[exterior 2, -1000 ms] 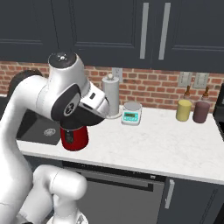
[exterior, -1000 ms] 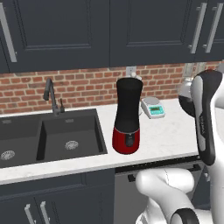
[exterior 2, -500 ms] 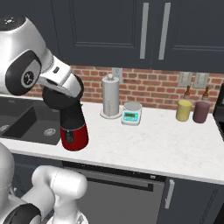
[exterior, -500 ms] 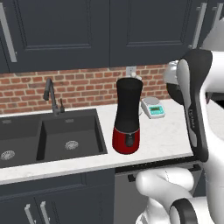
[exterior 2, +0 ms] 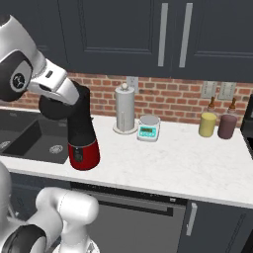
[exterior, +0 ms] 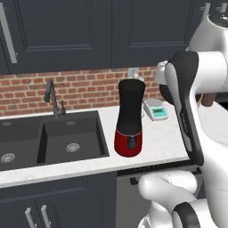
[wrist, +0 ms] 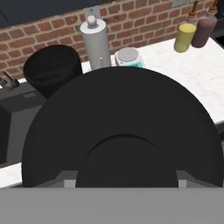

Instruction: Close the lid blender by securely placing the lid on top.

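We see the lid (wrist: 122,131) as a broad matte black disc with a rounded dome swelling at its middle, so close to the hand camera that it fills much of the view. The gripper is closed on the lid, holding it up in the air.

The blender (exterior: 129,118) stands on the white counter (exterior 2: 188,163), a tall black jar on a glossy red base with a small black front panel. In the hand view its round black top (wrist: 52,70) lies beyond the lid, up and to the left, apart from it.

The blender is just beside the sink (exterior: 49,138) and near the counter's front edge. Behind it by the brick wall stand a paper-towel roll (exterior 2: 124,109) and a scale (exterior 2: 148,128). Two canisters (exterior 2: 217,125) sit close together at the far end. Dark cabinets (exterior 2: 148,34) hang above.
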